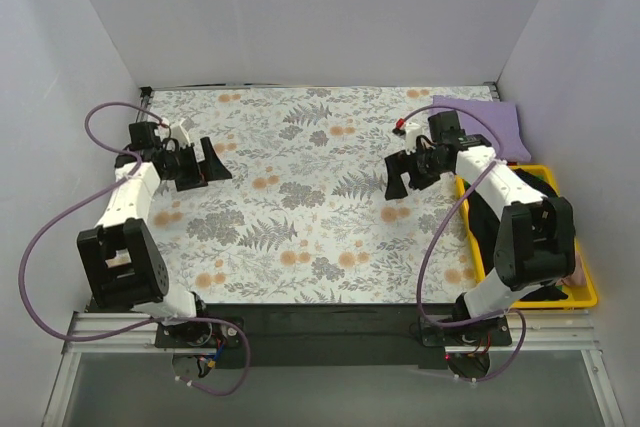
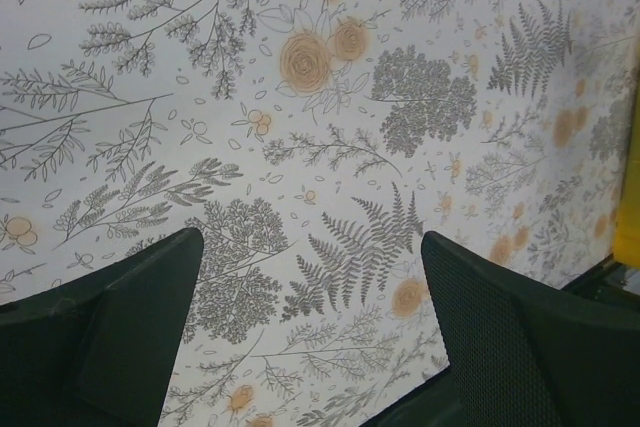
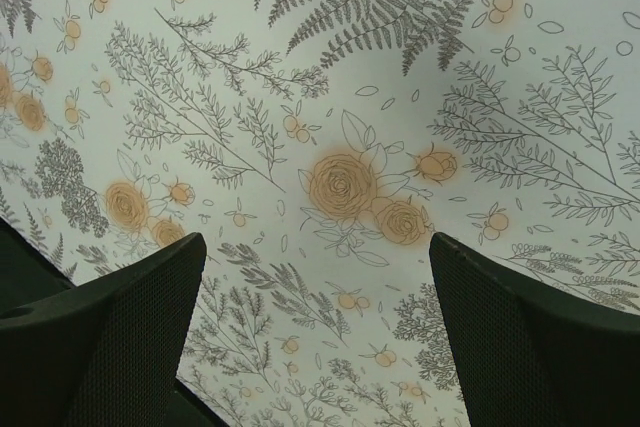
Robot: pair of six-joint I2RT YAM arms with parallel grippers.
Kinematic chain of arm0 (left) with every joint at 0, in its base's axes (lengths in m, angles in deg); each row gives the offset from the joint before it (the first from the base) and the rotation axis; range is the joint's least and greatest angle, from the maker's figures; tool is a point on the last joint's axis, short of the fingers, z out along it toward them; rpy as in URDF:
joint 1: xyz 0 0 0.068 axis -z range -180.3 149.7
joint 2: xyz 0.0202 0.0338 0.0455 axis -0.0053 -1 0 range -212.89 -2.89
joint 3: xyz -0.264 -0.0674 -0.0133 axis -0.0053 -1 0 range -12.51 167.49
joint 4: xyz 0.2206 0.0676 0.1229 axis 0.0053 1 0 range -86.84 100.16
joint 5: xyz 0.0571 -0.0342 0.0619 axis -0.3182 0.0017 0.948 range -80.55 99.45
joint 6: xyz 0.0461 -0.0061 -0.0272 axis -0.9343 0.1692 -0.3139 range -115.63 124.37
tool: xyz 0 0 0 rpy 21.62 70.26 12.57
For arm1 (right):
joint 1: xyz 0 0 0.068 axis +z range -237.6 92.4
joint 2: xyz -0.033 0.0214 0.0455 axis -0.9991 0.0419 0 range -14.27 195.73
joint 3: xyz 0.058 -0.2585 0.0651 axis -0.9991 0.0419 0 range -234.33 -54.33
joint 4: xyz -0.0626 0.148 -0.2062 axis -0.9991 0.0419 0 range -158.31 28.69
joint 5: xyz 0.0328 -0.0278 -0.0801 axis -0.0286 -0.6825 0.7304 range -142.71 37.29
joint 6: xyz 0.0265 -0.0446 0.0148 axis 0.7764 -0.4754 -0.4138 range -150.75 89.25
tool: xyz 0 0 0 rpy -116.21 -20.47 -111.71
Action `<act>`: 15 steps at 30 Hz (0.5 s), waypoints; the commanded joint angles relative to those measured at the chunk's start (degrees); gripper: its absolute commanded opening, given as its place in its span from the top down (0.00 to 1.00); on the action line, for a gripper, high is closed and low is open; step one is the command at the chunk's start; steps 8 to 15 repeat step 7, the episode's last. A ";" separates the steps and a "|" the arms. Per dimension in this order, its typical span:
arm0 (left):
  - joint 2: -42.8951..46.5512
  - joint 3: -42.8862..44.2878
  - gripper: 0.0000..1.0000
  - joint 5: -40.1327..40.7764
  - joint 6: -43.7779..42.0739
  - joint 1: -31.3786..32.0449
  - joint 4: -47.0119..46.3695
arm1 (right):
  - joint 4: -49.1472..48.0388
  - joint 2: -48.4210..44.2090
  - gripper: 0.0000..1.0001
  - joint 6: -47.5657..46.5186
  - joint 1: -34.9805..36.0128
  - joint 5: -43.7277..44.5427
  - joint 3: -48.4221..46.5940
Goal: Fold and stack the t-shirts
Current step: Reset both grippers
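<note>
- A floral cloth, grey ferns and orange blooms on white, covers the tabletop from the back wall to the near rail.
- The left arm reaches up the cloth's left side. The right arm mirrors it on the right, crossing above a yellow tray.
- The tray sits along the cloth's right edge. Most of what it holds is hidden under the right arm and cannot be told.
- The purple shirt lies flat in the far right corner, on the cloth, just beyond the tray's far end. Whether it touches the tray cannot be told.
- The right gripper hangs over bare cloth, to the left of the purple shirt and nearer the camera, apart from it, and points toward the middle of the table, away from the shirt. Its jaws are spread wide and hold nothing. The right wrist view shows only printed flowers between them.
- The left gripper hovers over the cloth's left half, well apart from the purple shirt, which sits across the table from it. Its jaws also gape fully and are empty. The left wrist view shows ferns between them and a sliver of the tray at the right edge.
</note>
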 commanded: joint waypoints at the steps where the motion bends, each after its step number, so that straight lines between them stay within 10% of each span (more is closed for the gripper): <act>1: 7.05 -5.20 0.09 3.50 -2.75 -0.02 -2.95 | -5.70 -6.13 0.02 2.44 1.08 0.62 2.61; 15: 11.02 -8.31 0.09 5.43 -4.24 0.07 -3.92 | -6.58 -8.16 0.02 2.26 2.31 2.55 4.55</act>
